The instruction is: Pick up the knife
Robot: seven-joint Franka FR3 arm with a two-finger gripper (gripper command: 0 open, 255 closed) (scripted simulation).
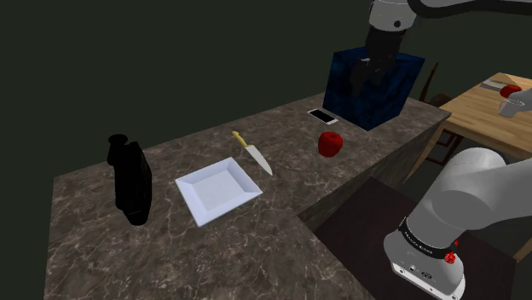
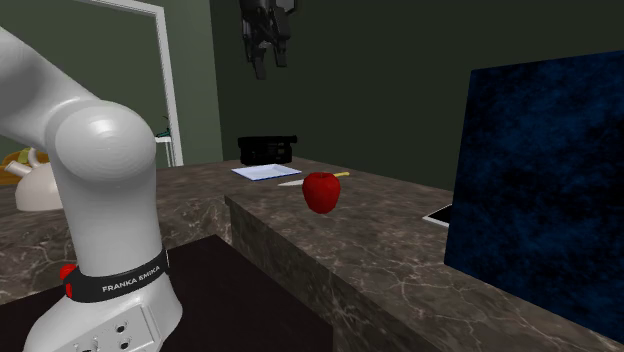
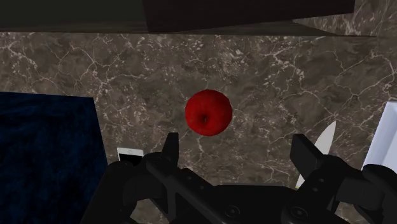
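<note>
The knife [image 1: 253, 154] lies flat on the dark marble counter [image 1: 170, 256], yellow handle toward the back, pale blade beside a white square plate [image 1: 217, 189]. My black gripper [image 1: 365, 77] hangs high above the counter, in front of the blue box [image 1: 375, 89] and well off to the shoulder view's right of the knife. In the wrist view the fingers [image 3: 170, 147] stand apart with nothing between them; the gripper [image 3: 236, 153] looks down at a red apple [image 3: 208, 112], and the knife's blade tip [image 3: 322, 145] shows beside one finger. In the second exterior view the gripper [image 2: 270, 62] hovers high up, off to one side of the knife [image 2: 291, 183].
The apple [image 1: 331, 143] sits between knife and blue box. A phone [image 1: 322, 116] lies at the box's foot. A black object [image 1: 130, 179] stands beyond the plate. A wooden table [image 1: 477, 106] with a cup [image 1: 511, 107] is at the shoulder view's right.
</note>
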